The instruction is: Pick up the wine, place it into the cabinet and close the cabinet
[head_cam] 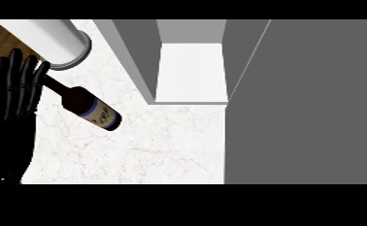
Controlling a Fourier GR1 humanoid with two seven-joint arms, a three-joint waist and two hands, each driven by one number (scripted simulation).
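Left hand (18, 82) at left edge, fingers straight; wine (90, 107) just beside; bare counter (158, 147) before open cabinet (190, 70).

Black left hand (18, 104) cropped by left edge, its fingers (32, 82) hiding the dark wine bottle's (90, 107) neck tip; label print unreadable.

The white marble-look desk (158, 147) was smooth, with faint reddish veining. The dark glass wine bottle (82, 104) looked glossy and carried a cream paper label edged with blue bands. The grey cabinet (301, 99) had flat, matt panels and a plain white shelf inside. The black robot hand (18, 89) looked like matt plastic. A strip of brown wood (8, 38) showed grain.
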